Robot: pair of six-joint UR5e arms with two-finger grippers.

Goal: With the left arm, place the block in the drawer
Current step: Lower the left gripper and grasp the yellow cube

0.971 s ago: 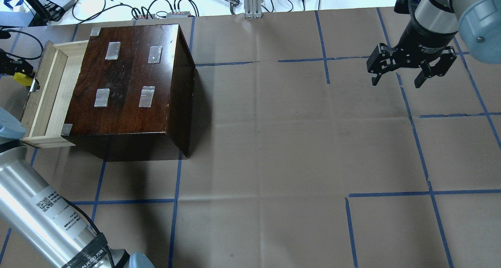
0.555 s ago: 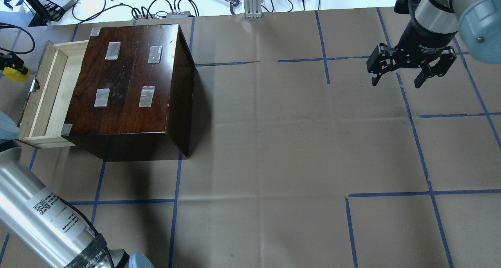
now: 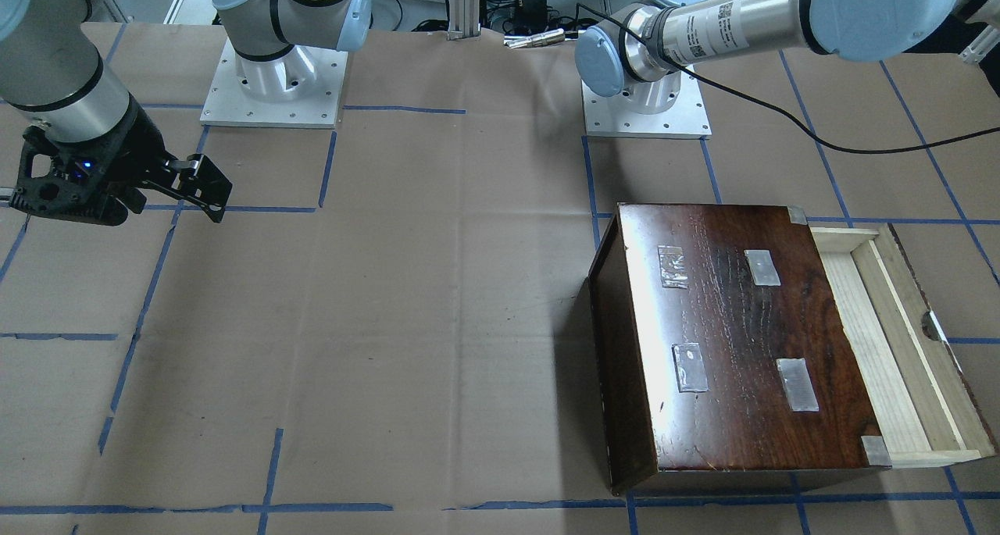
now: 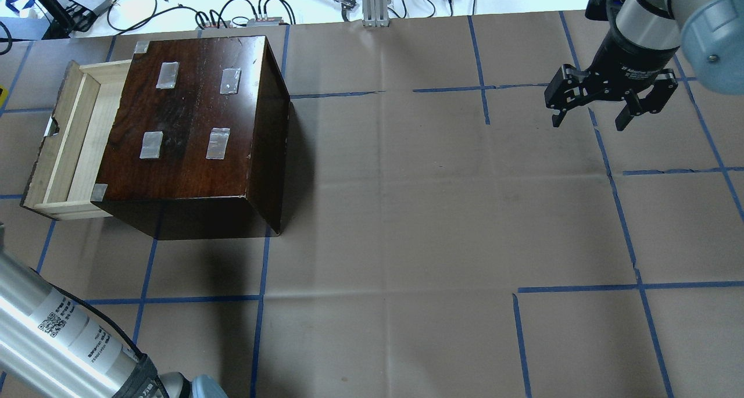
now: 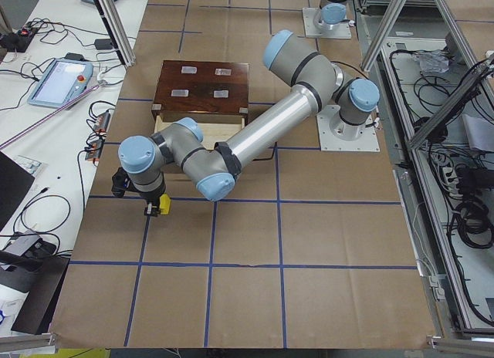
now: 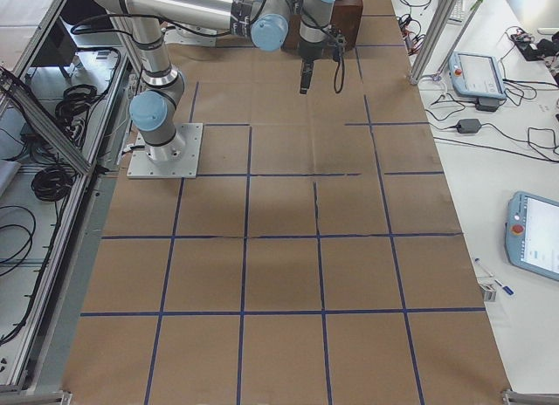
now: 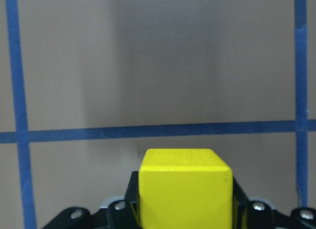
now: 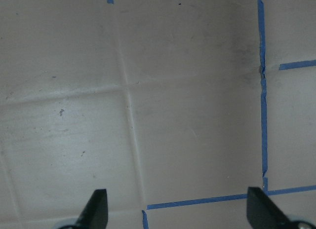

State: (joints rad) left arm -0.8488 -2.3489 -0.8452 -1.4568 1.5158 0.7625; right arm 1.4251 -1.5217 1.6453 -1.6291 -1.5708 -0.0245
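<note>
Since the earlier overhead pictures, the left arm (image 5: 262, 130) has lifted its tool well up, with only a little sideways travel; nothing else has shifted.

Brown paper with blue tape lines covers the surface (image 4: 407, 212). The dark cabinet (image 4: 186, 113) stands on it with its drawer (image 4: 87, 131) pulled out, the pale tray showing nothing inside. The right arm (image 4: 645, 26) hangs well apart on the far side, and the right tool (image 4: 590, 122) has its fingers spread with nothing between them.

Seen from the left end of the surface, the left tool (image 5: 154, 207) hovers over bare paper, out beyond the drawer's dark front panel and not over the tray. It is clamped on the block (image 7: 185, 187), which sits squarely between the two fingers, its front part sticking out past them.

The block looks rigid and probably light, with plain flat faces and nothing fragile about it. Two opposite faces make the natural hold, as here, with the pads flat and centred. Smooth sides could let it twist or slide if pinched near an edge, so a firm, centred grip seems right until it is over the tray.
</note>
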